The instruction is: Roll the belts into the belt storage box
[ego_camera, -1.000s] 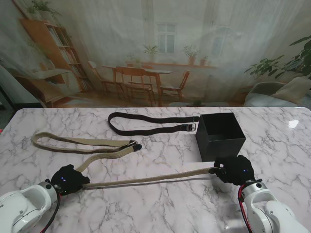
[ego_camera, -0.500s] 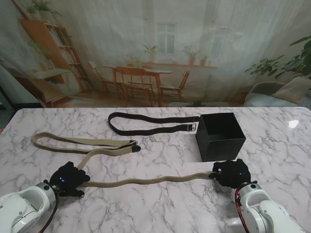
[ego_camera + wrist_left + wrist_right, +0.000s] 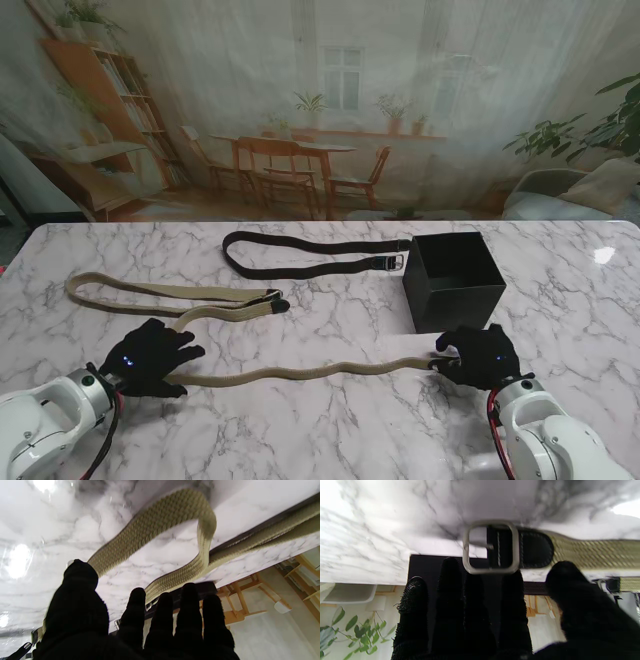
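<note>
Left fingers: the left hand (image 3: 150, 357) lay palm down with its gloved fingers (image 3: 160, 620) spread and straight, holding nothing; the woven strap passed just beyond the fingertips in the wrist view

Right fingers: the right hand (image 3: 478, 356) was palm down, fingers (image 3: 450, 600) half curled side by side, thumb apart near the strap; the metal buckle (image 3: 491, 547) sat just past the fingertips, and whether they touched it could not be told

Near belt: a tan woven belt (image 3: 300, 372) lay slack and wavy on the marble table (image 3: 330, 430), running between the two hands, buckle end at the right hand

Second tan belt: another tan woven belt (image 3: 160, 298) lay folded into a long loop, farther from me on the left

Black belt: a black belt (image 3: 300, 255) lay in a flattened loop farther still, its buckle end just beside the box

Belt storage box: the black belt storage box (image 3: 455, 280) stood open on the right, near the right hand, with no belt seen inside
</note>
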Robot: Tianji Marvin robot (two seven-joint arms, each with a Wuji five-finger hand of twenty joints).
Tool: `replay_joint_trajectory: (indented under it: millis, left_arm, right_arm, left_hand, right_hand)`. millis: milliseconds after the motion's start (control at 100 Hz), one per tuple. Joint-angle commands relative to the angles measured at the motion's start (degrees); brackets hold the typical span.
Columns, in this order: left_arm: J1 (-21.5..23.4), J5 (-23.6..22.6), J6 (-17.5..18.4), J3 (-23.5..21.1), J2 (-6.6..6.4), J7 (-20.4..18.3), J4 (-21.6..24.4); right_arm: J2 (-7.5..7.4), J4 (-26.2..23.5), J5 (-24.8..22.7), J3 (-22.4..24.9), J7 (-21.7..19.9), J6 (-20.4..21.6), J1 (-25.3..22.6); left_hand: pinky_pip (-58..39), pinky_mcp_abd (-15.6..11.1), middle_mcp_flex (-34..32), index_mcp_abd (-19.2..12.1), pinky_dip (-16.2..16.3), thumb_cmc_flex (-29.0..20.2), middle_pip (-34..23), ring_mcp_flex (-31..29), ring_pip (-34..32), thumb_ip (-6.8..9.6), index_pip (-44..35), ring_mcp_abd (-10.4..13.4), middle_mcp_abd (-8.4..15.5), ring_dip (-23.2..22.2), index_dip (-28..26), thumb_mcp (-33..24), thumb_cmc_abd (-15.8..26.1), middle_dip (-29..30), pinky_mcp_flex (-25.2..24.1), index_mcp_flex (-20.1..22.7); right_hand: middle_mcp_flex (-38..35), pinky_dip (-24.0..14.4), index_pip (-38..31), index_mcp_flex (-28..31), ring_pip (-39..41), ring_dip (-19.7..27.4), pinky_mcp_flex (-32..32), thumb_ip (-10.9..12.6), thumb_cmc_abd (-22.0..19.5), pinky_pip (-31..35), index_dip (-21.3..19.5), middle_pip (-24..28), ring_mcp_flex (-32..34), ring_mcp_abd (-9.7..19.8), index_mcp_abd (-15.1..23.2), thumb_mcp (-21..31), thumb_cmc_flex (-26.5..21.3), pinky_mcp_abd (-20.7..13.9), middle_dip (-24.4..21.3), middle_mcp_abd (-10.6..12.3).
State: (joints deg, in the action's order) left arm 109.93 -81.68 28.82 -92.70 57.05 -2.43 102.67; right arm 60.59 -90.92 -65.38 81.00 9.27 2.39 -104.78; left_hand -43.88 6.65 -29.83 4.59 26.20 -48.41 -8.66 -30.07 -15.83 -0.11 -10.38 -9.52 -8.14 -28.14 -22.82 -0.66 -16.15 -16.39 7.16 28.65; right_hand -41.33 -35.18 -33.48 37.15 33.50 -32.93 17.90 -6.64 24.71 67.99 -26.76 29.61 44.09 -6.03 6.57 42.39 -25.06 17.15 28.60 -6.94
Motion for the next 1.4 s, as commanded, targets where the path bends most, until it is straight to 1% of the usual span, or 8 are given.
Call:
replay_joint_trajectory:
  millis: [0,280,550,780,970,1060,1200,1390]
  left_arm:
    - [-0.4,0.5,0.2,-0.5,0.12,-0.5,2.3]
    - [-5.5,11.0,-0.9,1.1,1.17,-5.4,4.3]
    - [-9.8,16.6,-10.7,8.9,2.23,-1.8,1.0]
    - [-11.0,18.2,-11.7,11.8,2.51,0.4,-0.5]
    - [-11.0,18.8,-12.1,12.6,2.65,1.9,-1.7]
    - [-11.2,18.9,-12.0,12.9,2.62,2.0,-2.3]
    - [-11.1,18.6,-12.2,13.1,2.61,2.5,-3.1]
    - [-10.7,18.8,-12.5,13.0,2.68,3.2,-3.6]
  right_arm:
    - [-0.18,-2.2,-1.0,0.7,0.6,0.8,-1.1]
    - [-0.60,-6.5,-5.4,5.0,0.0,4.8,-3.2]
    - [-1.43,-2.3,-8.5,2.3,-1.8,2.3,-0.6]
    - [-1.73,0.8,-8.0,-1.1,-1.5,2.1,2.0]
    - [-1.71,1.7,-6.7,-3.3,-2.2,1.6,3.4]
    - [-1.61,1.8,-5.6,-4.3,-3.2,1.1,3.9]
    - [-1.41,2.6,-4.2,-5.9,-2.3,0.2,4.7]
    - [-0.63,2.5,-0.1,-8.2,-1.7,-3.0,5.2]
  left_hand:
    - [1.8,2.4,-0.4,0.4,-0.8,0.1,0.1,0.4,1.3,-0.09,0.2,-1.5,-1.3,0.6,0.2,0.4,1.8,0.6,-0.6,1.2]
    - [2.2,7.0,-5.5,0.4,0.3,-1.2,0.1,-1.5,1.4,-0.50,-1.6,-1.9,-0.7,0.9,-1.9,1.4,8.9,-0.3,-0.3,5.0]
    - [2.6,8.3,-5.5,1.2,1.0,-1.6,0.6,-1.3,1.6,-0.49,-1.3,-2.6,-1.4,0.6,-2.3,1.6,10.1,-0.6,-0.7,4.9]
    - [2.7,8.4,-5.6,1.5,1.6,-1.5,0.6,-1.2,1.5,-0.48,-1.0,-2.6,-1.3,0.3,-2.5,1.8,11.0,-1.1,-0.7,4.7]
    - [2.7,8.6,-5.3,1.6,2.0,-1.6,0.8,-1.0,1.4,-0.47,-0.9,-2.8,-1.5,0.1,-2.7,1.8,11.5,-1.3,-0.8,4.4]
    - [2.8,8.6,-4.6,1.7,2.1,-1.6,1.0,-0.8,1.4,-0.46,-0.6,-2.9,-1.7,0.0,-2.6,1.9,11.7,-1.3,-0.9,3.8]
    - [2.9,8.7,-4.4,1.9,2.3,-1.6,1.1,-0.8,1.4,-0.45,-0.4,-2.9,-1.7,-0.1,-2.7,1.9,11.8,-1.3,-0.9,3.7]
    - [3.0,8.7,-4.4,2.1,2.5,-1.7,1.0,-0.7,1.3,-0.42,-0.3,-3.1,-1.7,-0.2,-2.7,1.9,12.0,-1.4,-1.0,3.5]
  right_hand:
    - [0.5,-0.6,0.7,-0.6,-0.6,0.8,-0.4,1.8,-1.8,-0.1,-1.5,-0.2,-1.1,-0.5,-1.0,-1.1,2.7,1.1,-0.3,-0.6]
    - [0.4,0.3,1.7,-1.1,-5.2,3.6,-0.9,1.2,2.1,-1.6,-1.9,-1.7,-0.8,-0.8,-0.6,-1.7,6.8,1.8,-1.1,0.2]
    - [-3.3,0.2,3.6,-1.8,-4.1,2.7,1.2,1.0,8.3,-1.2,-1.0,-0.2,2.9,0.4,-2.3,0.3,4.1,1.8,-0.3,1.8]
    - [-5.4,0.1,2.7,-0.8,-2.8,1.8,2.6,0.9,9.0,-0.5,-0.8,0.7,4.6,1.0,-2.1,2.7,3.4,1.5,0.2,3.0]
    - [-21.8,0.2,0.0,3.8,3.4,-0.9,8.1,0.9,8.2,2.0,-0.3,7.0,18.2,2.8,-0.8,9.8,0.5,1.8,2.6,7.3]
    - [-28.0,0.6,0.5,3.6,7.3,-3.1,9.9,-0.1,6.3,3.4,1.8,10.8,23.0,2.8,-1.2,10.4,-1.8,1.6,3.6,8.6]
    - [-37.4,2.1,-5.3,2.3,11.6,-4.0,13.1,-3.7,4.8,5.6,14.2,14.0,30.5,2.8,-2.6,11.2,-8.8,1.2,2.7,9.9]
    - [-42.3,3.2,-0.5,-3.6,21.5,-4.7,17.4,1.3,-1.6,8.9,16.3,16.5,31.0,0.0,-6.4,11.2,-8.9,1.2,2.7,7.7]
